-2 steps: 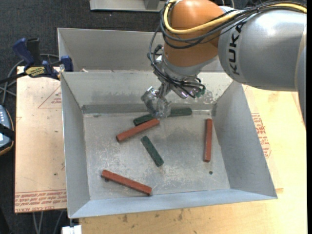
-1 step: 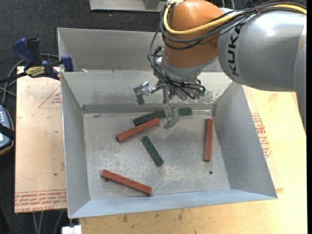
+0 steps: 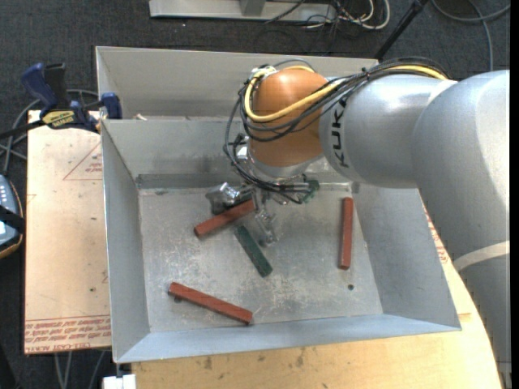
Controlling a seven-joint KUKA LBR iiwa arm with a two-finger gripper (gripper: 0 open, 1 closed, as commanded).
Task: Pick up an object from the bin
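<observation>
A dark green bar (image 3: 255, 253), flat, narrow and straight-edged, lies slantwise on the floor of the grey bin (image 3: 122, 217). Its upper end is directly under the pincer (image 3: 265, 228) and the rest runs down and slightly right of it. Whether the pincer is wide or narrow cannot be told, and nothing shows in its grip. A red-brown bar (image 3: 219, 220) slants away to the pincer's left, its near end beside the green bar's top. A small silvery metal piece (image 3: 220, 194) sits up-left. Another red bar (image 3: 346, 233) lies upright well to the right, and a third (image 3: 209, 302) lies down-left, apart.
</observation>
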